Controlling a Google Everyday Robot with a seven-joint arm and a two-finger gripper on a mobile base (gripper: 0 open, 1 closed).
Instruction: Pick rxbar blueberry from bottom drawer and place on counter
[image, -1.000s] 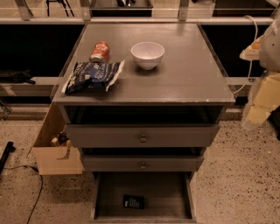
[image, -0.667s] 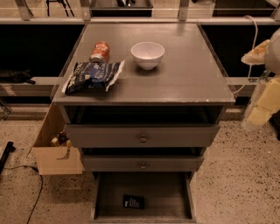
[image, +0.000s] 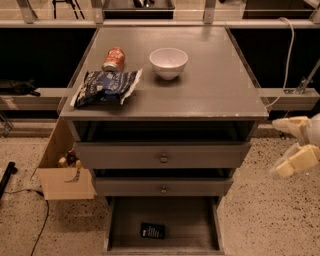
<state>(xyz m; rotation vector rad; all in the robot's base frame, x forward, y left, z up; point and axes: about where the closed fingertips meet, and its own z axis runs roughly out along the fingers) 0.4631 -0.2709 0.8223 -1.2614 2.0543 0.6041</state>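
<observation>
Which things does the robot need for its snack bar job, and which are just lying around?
For the job: rxbar blueberry, lying in the open bottom drawer; the counter above; the gripper, open, at the right of the cabinet.

Just lying about: snack bag, red can and white bowl on the counter; cardboard box on the floor, left.

Gripper: cream-coloured, two-fingered, at 3 o'clock in the view, hard against the right edge. Fingers aimed toward 9 o'clock and spread apart with a clear gap. Upper finger about level, lower finger slanting toward 8 o'clock. Nothing held. Pale rounded wrist behind, mostly cut off.
</observation>
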